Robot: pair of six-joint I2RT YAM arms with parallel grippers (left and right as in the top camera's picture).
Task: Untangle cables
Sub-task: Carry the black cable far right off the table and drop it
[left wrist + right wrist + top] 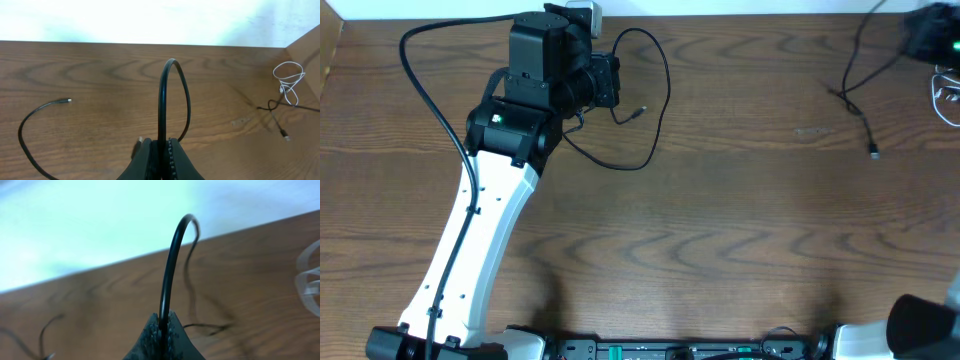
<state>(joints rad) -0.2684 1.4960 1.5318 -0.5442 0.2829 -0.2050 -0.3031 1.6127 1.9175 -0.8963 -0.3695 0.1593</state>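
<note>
One black cable (162, 100): pinched between the left fingers (179, 162), rising from them, arching over and dropping to the worktop (720, 250); its plug end (67, 100) lies loose, well apart from the fingers. One second black cable (169, 275): pinched between the right fingers (177, 340), arching upward likewise. One white cable (286, 91): coiled at the worktop's right edge, held by neither.
</note>
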